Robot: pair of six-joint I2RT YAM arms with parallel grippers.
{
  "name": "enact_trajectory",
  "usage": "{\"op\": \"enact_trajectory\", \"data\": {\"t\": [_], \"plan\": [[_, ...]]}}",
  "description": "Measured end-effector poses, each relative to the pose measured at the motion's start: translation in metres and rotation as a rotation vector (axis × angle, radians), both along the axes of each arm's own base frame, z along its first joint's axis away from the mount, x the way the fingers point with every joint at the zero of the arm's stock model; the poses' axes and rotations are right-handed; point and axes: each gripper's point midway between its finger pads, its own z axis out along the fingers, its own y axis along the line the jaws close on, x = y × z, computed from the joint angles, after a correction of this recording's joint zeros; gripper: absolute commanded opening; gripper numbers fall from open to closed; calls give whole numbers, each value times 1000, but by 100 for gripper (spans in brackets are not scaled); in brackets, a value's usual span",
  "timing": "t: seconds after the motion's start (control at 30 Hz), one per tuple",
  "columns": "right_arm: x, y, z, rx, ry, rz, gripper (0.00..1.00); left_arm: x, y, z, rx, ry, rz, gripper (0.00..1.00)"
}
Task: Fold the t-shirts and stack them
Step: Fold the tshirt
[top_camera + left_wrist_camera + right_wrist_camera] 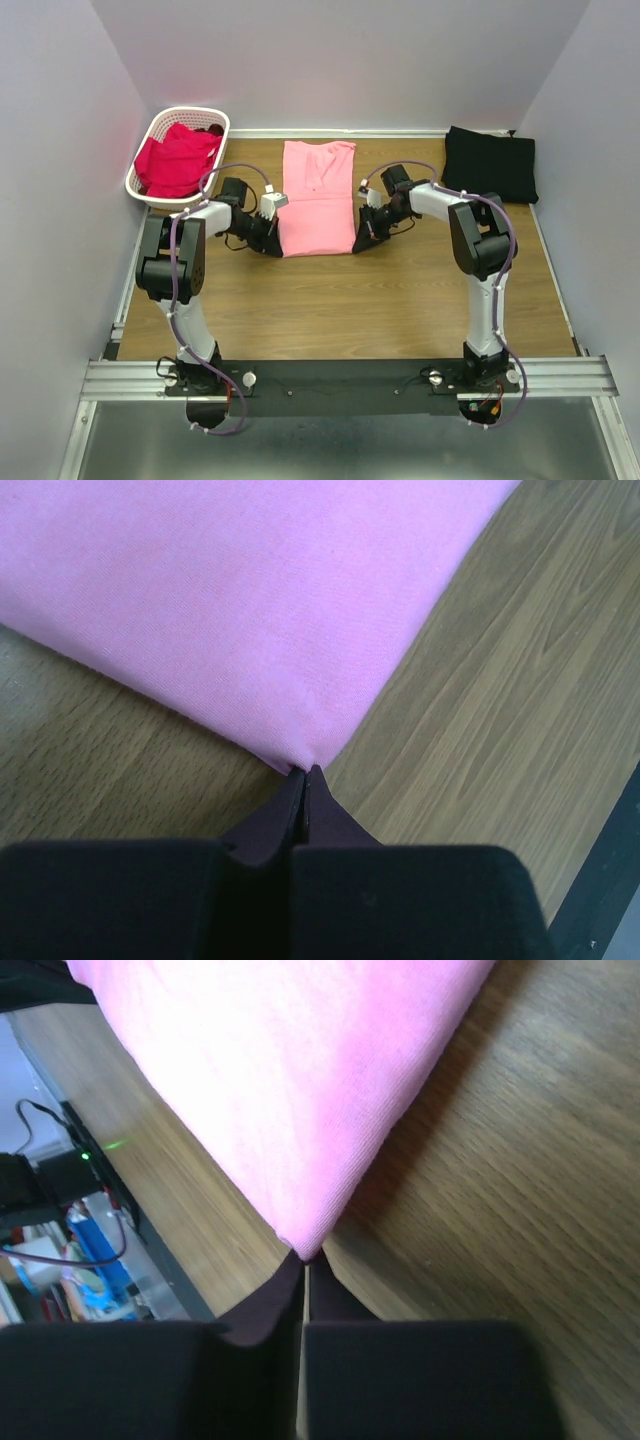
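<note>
The light salmon-pink soft fabric t-shirt [318, 198] is being folded. It is lying as a long narrow panel in the middle of the brown wood-grain surface [400, 300], and its two near corners are being gripped. The near left corner is being pinched by the closed left gripper [305, 773], the point of cloth vanishing between the dark fingertips. The near right corner is being pinched in the same way by the right gripper [305, 1258], with only a hairline gap showing between its jaws. Both grippers are being held low at the shirt's near edge, one at each side, and the rest of the shirt is stretching away from them towards the far wall.

The crosswise fold is judged to be the step in hand. The next move is likely calling for both corners to be let go where they are lying.

A folded black fabric t-shirt [490, 163] is lying at the far right, well apart. Deep magenta-red t-shirts [178, 160] are being held in the white slotted plastic basket [144, 152] at the far left.
</note>
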Motion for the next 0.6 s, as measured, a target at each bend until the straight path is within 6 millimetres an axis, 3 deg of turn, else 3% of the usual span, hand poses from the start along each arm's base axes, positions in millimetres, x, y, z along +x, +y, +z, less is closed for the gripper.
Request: {"op": "enact_trajectory", "data": {"t": [0.27, 0.6], "plan": [[-7, -6, 3, -12, -29, 15, 0, -3, 0, 0, 38, -6, -36, 0], [-25, -26, 8, -93, -82, 79, 0, -26, -9, -2, 117, -3, -140, 0]]}}
